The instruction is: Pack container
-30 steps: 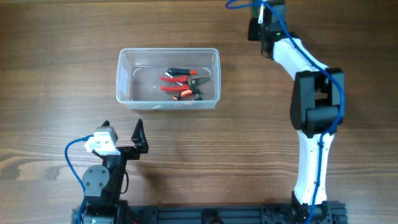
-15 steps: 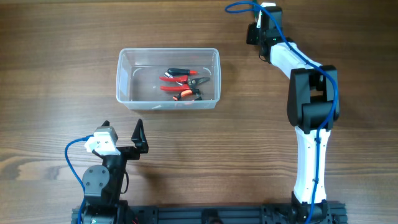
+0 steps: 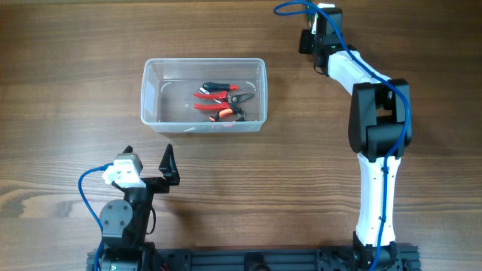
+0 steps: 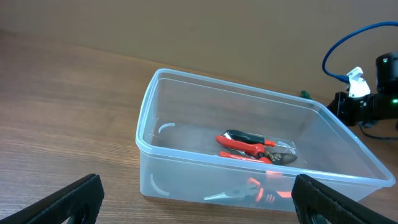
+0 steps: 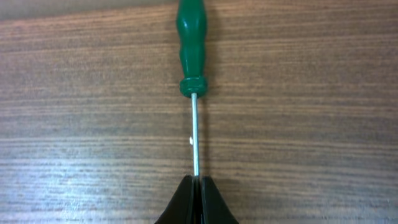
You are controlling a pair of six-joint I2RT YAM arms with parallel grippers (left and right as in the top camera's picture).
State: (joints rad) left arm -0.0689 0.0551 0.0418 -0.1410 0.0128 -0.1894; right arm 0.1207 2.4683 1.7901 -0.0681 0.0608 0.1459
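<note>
Closing on the green screwdriver (image 5: 195, 137), the right claw (image 5: 198, 182) has moved nearer

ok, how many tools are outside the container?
1: a green screwdriver on the table, right of the container, its shaft in the shut right gripper. The right arm hides it overhead; others could be hidden likewise.

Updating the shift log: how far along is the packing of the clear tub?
Done: red-handled tools lie inside the container. In hand: the right gripper is shut on the thin metal shaft of a green screwdriver, well away from the container. Left to do: carry the screwdriver over and put it in. The left gripper hangs open near its base, holding nothing.
</note>
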